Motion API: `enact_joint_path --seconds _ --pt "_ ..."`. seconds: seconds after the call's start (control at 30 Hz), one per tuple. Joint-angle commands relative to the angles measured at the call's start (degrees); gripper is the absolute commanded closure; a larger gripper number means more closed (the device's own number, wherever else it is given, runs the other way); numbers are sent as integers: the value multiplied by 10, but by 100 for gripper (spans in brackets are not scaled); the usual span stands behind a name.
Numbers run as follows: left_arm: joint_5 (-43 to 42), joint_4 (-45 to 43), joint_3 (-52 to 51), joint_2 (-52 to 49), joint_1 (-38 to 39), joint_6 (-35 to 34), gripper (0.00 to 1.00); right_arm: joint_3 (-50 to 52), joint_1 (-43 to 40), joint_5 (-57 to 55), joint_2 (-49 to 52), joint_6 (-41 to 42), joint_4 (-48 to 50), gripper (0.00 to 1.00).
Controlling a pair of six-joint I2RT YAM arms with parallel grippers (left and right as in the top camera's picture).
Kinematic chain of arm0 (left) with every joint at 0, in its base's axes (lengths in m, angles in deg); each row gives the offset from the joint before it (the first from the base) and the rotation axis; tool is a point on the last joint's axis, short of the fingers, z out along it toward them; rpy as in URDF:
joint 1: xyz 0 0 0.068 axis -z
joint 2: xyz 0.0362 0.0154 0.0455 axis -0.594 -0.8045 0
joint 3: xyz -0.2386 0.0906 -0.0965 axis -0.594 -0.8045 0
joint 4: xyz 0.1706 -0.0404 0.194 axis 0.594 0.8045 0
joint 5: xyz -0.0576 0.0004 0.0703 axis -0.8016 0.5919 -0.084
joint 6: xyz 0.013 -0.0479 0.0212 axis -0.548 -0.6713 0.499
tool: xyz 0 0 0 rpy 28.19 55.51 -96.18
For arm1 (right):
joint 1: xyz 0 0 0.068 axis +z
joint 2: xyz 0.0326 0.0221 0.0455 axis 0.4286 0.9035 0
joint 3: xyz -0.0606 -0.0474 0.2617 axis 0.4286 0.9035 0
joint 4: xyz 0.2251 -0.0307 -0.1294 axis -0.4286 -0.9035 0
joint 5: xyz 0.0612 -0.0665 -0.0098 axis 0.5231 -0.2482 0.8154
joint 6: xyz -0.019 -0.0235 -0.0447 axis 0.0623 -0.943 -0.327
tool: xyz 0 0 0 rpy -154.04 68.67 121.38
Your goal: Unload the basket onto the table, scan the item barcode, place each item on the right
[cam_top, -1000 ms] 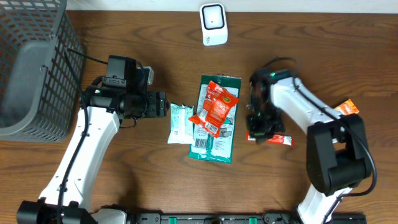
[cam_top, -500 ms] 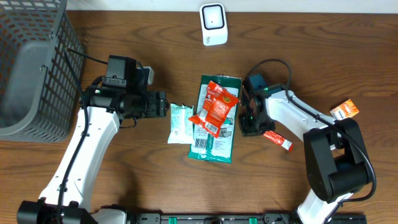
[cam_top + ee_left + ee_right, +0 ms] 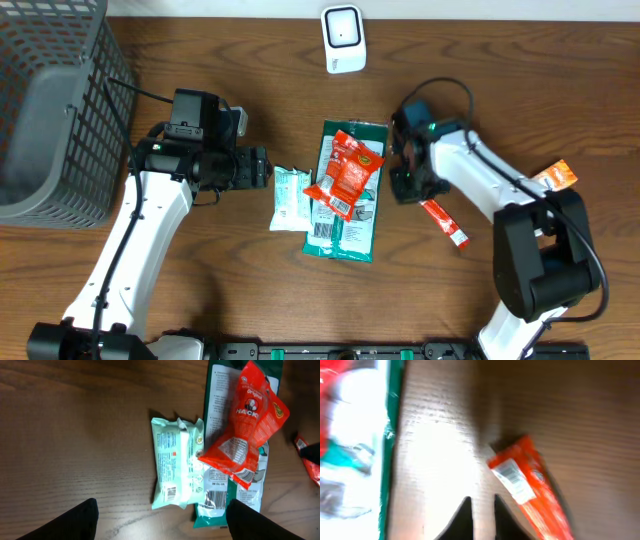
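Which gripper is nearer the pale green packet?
Left. The left gripper hovers just beside the pale green packet, on its basket side. The right gripper sits beyond the red pouch and dark green bag, next to the red stick packet.

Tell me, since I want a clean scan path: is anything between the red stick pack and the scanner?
Mostly no. From the red stick pack to the white scanner lies bare table, except the right hand, which sits just beside the pack's upper end.
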Motion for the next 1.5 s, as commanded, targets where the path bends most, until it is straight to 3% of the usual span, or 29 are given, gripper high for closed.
enact_joint_path --seconds 0.0,0.03,0.2,0.47,0.53,0.63,0.83,0.97,1.03,1.1,1.2,1.47 --pt "4 2 6 5 0 -3 18 -60 -21 -18 -42 -21 -60 80" --pt "4 2 6 5 0 -3 18 -60 -27 -32 -49 -21 -78 73" --pt "4 2 6 5 0 -3 18 -25 -45 -70 -50 -15 -126 56" --pt "4 2 6 5 0 -3 18 132 -48 -84 -50 -98 32 36" --pt "4 2 6 5 0 -3 18 164 -48 -84 -50 -115 75 40" --pt "4 2 6 5 0 -3 18 196 -48 -83 -50 -118 132 69" --pt "4 2 6 5 0 -3 18 205 -48 -40 -50 -109 196 82" --pt "4 2 6 5 0 -3 18 205 -48 -24 -50 -74 242 82" --pt "4 2 6 5 0 -3 18 205 -48 -24 -50 -75 260 77" --pt "4 2 6 5 0 -3 18 205 -48 -23 -50 -75 277 52" --pt "4 2 6 5 0 -3 18 193 -48 -23 -56 -75 280 37" --pt "4 2 6 5 0 -3 18 131 -48 -21 -100 -72 112 33"
